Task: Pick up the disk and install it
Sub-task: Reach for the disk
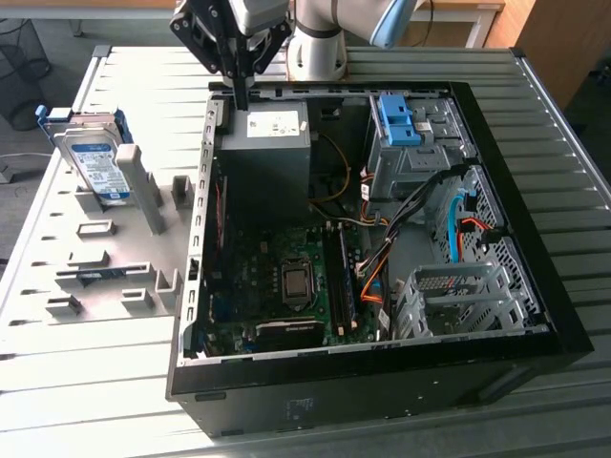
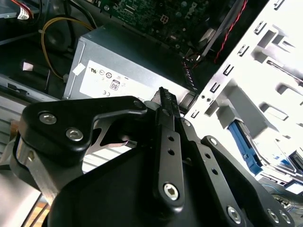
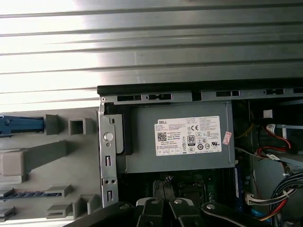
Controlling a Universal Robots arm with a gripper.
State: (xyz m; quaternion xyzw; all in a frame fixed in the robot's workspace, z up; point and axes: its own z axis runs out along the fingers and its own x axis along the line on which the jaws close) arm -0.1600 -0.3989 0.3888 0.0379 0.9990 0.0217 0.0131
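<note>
Shut tight with nothing between its fingers, the gripper (image 1: 241, 98) hung over the back edge of the computer, just above the big grey box (image 1: 267, 143) with the white sticker. In the second wrist view the two black fingers (image 2: 163, 111) were pressed flat together. Everything sat on a wide metal table (image 1: 535, 86) made of long strips. The biggest thing on it was the open black computer case (image 1: 573, 334), lying on its side with its green board and wires showing. Next to it, on the exterior view's left, was a grey rack (image 1: 124, 248) with slots. The disk (image 1: 95, 164) stood up on its edge in that rack, at the far end, well apart from the gripper. Nothing was touching it, so the picking up had not begun. It looked like a hard, stiff metal block that would not bend, and it was likely a bit heavy for how small it is. Its flat faces looked smooth, so they might be slippery, and a bump or a drop could hurt it. A good place to hold it would be the top part that sticks up out of the rack, with one finger on each flat face.
</note>
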